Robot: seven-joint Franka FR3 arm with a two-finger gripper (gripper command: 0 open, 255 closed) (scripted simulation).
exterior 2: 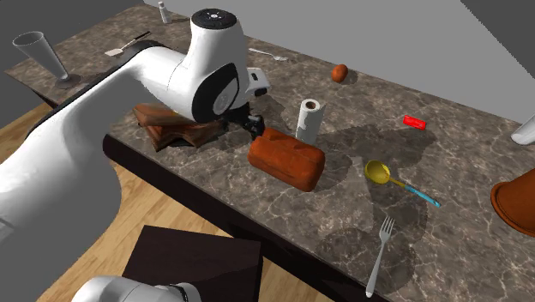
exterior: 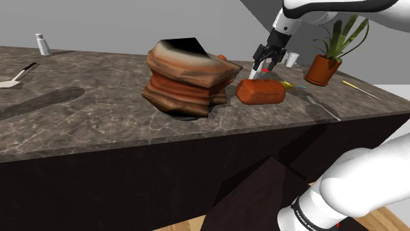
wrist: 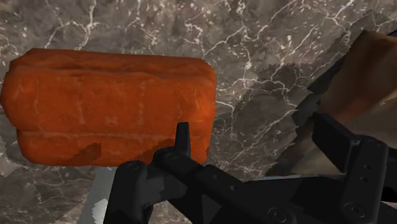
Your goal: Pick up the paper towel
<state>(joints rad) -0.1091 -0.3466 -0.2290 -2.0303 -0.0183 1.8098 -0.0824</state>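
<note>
Paper towel roll [exterior 2: 309, 120], plain white, stands upright on a dark marbled counter [exterior 2: 454, 163], at one o'clock from an orange-brown loaf [exterior 2: 287, 160]; gripper [wrist: 254, 130] jaws spread, empty.

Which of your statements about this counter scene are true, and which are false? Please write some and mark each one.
1. The paper towel roll stands upright on the counter. True.
2. The gripper is shut on the paper towel roll. False: its fingers stand apart and hold nothing, close to the orange-brown loaf.
3. A yellow spoon with a blue handle lies on the counter. True.
4. The fork lies on top of the orange-brown loaf. False: it lies on bare counter, apart from the loaf.
</note>
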